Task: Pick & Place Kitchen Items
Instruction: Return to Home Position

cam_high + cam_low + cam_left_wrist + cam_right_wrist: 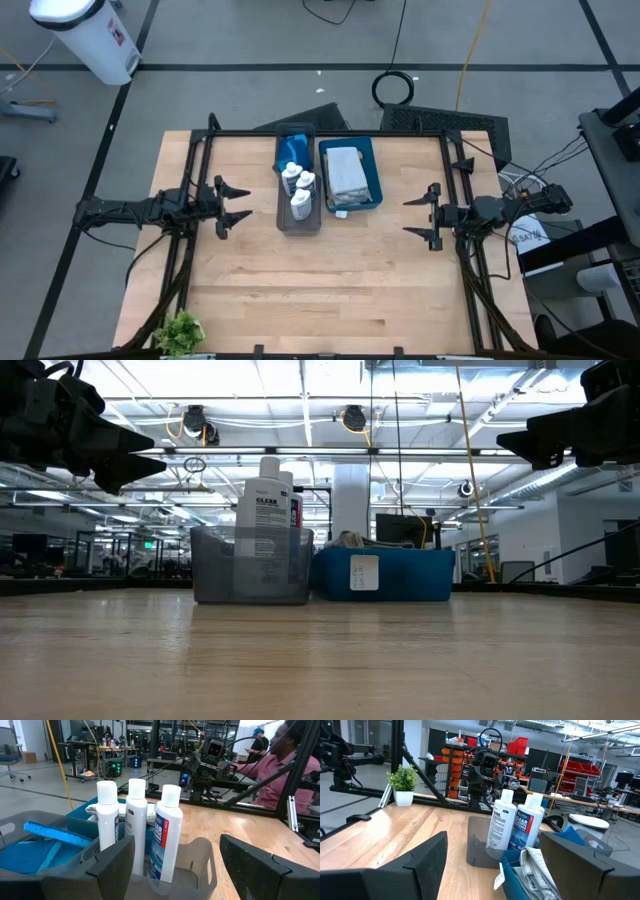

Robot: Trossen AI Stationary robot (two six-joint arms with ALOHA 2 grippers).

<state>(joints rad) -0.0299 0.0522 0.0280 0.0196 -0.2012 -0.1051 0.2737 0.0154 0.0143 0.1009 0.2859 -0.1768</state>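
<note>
Counter (pixel 330 290): pale wood planks under a dark frame, standing on a grey floor (pixel 250 40) marked with dark lines. On the floor beyond it are a white bin (pixel 85 35) and a black cable coil (pixel 395 88). The room behind is a large workshop with ceiling lights, racks and other benches; a person in a pink sleeve (pixel 272 770) sits past the counter's edge. A small green plant (pixel 180 332) in a white pot stands at a corner on the left arm's side, well apart from the trays. Grey tray (pixel 300 226) and teal tray (pixel 377 170) sit side by side, touching, at the counter's middle. Three white bottles (pixel 300 185), white-capped with blue and red labels, stand upright and close together in the grey tray. Bright-blue sponges (pixel 294 148) fill that tray's other end. A folded grey cloth (pixel 345 170) lies in the teal tray. Left claw (pixel 243 202): raised, wide, empty, beside the grey tray. Right claw (pixel 407 217): raised, wide, empty, near the teal tray.
</note>
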